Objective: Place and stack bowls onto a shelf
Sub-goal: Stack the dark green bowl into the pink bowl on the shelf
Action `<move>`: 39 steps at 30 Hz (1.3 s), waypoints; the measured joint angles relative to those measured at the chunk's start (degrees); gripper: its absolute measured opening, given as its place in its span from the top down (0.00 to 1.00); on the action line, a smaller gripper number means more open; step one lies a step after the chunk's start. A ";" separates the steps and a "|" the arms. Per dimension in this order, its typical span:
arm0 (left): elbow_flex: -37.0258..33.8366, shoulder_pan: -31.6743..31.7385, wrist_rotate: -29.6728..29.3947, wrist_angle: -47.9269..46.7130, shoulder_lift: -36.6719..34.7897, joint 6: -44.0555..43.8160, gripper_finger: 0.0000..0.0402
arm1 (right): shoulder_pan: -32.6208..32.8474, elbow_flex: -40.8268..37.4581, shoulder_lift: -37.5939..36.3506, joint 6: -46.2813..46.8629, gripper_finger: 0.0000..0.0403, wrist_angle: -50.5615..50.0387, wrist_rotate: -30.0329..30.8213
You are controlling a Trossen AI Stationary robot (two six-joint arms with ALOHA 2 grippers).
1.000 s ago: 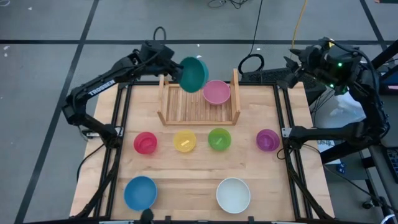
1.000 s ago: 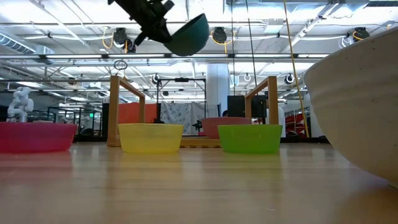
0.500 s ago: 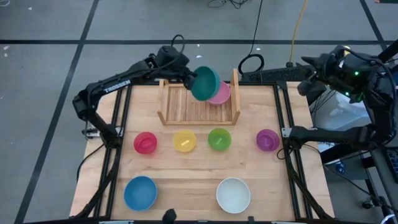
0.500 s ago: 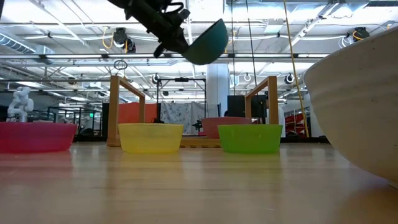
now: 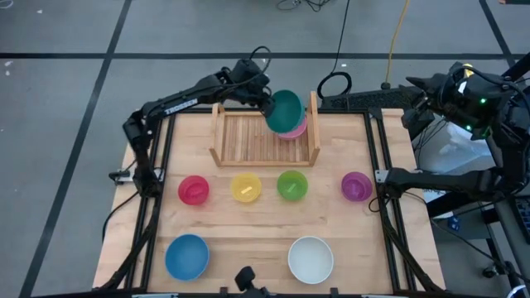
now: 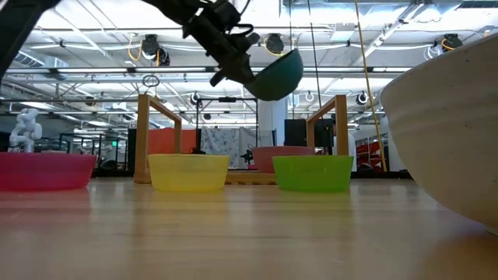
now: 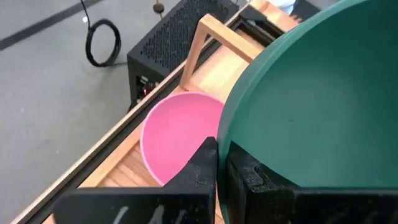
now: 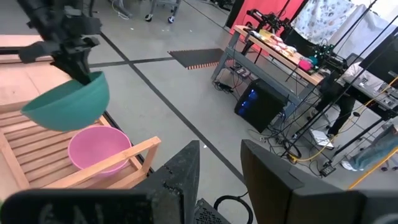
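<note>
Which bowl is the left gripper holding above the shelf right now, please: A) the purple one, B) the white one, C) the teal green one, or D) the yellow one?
C: the left gripper is shut on the rim of the teal green bowl, in the air over the pink bowl that sits in the shelf.

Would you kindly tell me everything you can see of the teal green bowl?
The teal green bowl is small, round and smooth, plastic by its look, with nothing visible inside. The left gripper is shut on its rim and holds it in the air, tilted, above the pink bowl that sits at the right end of the shelf. In the low view it hangs clear above that bowl and the shelf's uprights; only the gripper touches it.
</note>
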 joint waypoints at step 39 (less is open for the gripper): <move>24.46 1.77 -1.36 -22.05 20.42 -1.77 0.98 | 0.00 0.00 0.07 -0.02 0.73 -0.60 -0.06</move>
